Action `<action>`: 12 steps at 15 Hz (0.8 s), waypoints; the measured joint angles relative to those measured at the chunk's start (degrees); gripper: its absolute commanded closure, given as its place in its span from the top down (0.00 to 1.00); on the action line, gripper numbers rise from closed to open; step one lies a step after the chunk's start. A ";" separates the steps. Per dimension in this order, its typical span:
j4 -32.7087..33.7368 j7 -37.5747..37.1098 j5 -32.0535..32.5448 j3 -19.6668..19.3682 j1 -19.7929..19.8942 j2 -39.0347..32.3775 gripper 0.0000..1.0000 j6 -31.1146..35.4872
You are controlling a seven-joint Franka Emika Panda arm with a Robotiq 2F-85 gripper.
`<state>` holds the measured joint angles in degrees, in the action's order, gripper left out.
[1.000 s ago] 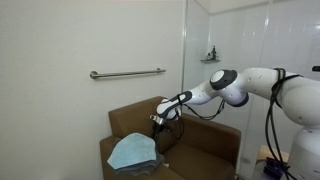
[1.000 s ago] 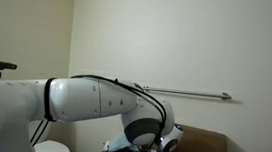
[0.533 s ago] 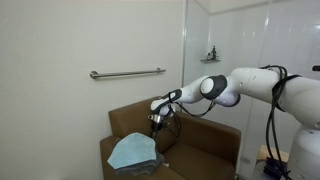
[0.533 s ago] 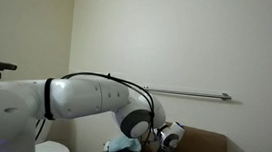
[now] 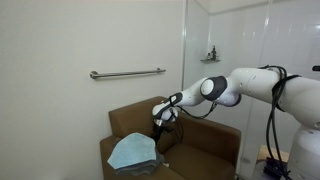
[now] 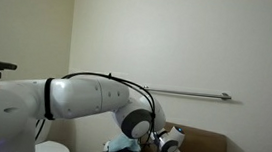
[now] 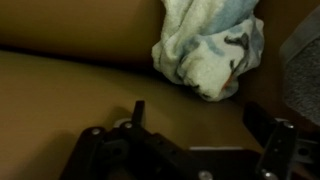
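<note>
Elbow shifted slightly left since before; the gripper [image 5: 160, 119] hovers open over the armchair [image 5: 124, 121], near the crumpled towel [image 7: 210, 50].

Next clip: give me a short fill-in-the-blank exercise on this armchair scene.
The end effector hangs above a ____ armchair. Its jaws stand ____. A light ____ cloth lies on the armchair. A metal grab bar is fixed to the ____.
Missing words: brown; open; blue; wall.
</note>
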<state>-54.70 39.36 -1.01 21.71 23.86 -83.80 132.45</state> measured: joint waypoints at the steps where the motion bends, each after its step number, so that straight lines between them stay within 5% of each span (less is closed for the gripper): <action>1: -0.64 -2.30 -0.05 -0.44 -0.01 -0.04 1.00 1.79; 4: -1.34 -8.33 -0.88 -2.47 -0.03 -0.40 1.00 6.19; 12: -0.79 -9.19 -3.48 -5.50 -1.18 -0.44 1.00 7.71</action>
<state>-55.49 30.16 -4.49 16.21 22.68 -84.24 140.16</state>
